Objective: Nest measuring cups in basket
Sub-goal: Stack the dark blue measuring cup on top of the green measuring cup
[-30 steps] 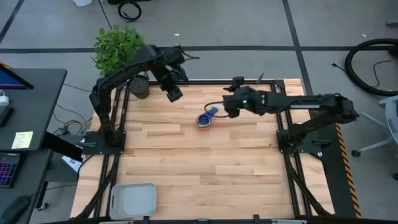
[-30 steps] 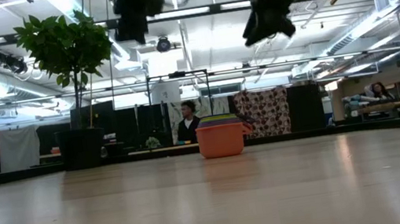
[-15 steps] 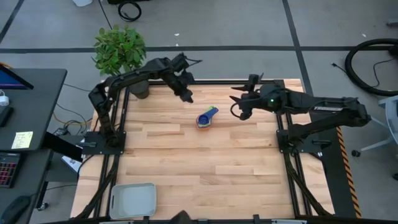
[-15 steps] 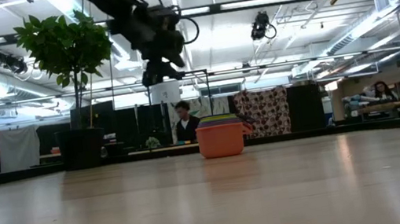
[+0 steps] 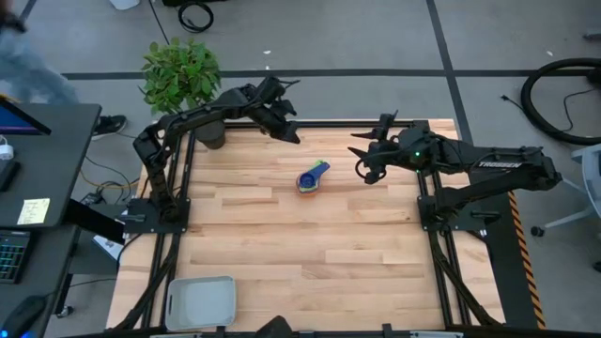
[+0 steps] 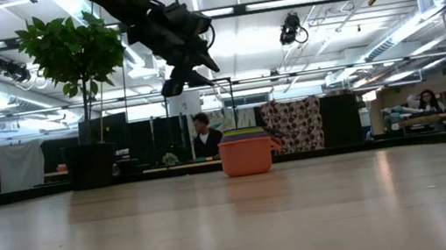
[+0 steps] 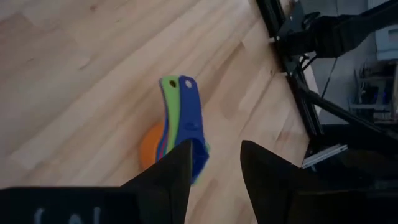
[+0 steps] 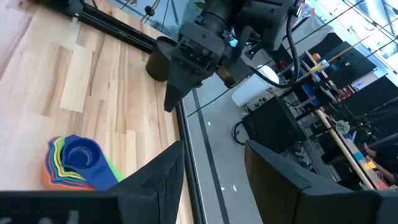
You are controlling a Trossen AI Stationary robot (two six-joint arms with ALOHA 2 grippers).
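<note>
I see the cups (image 5: 312,176) nested in one stack mid-table, toward the far edge. Basket (image 5: 200,301) sits at the near left corner, well apart. Left gripper (image 5: 288,132) and right gripper (image 5: 364,165) hover beside the stack, fingers parted, holding nothing.

Light wood-plank table (image 5: 300,244) w/ black metal frame along its edges. A nested stack of measuring cups (image 5: 310,178) sits on the top near the far-centre, handles fanned out toward the far right; dark blue cup on top, orange at the base. In the low view the stack (image 6: 246,153) stands upright, alone on the boards, orange outermost w/ coloured rims layered above. A shallow light grey basket (image 5: 200,301) rests at the near left corner, well apart from the cups, just inside the table edge. Black arm bases are mounted at the left and right sides of the frame. Rest of the planks bare.
</note>
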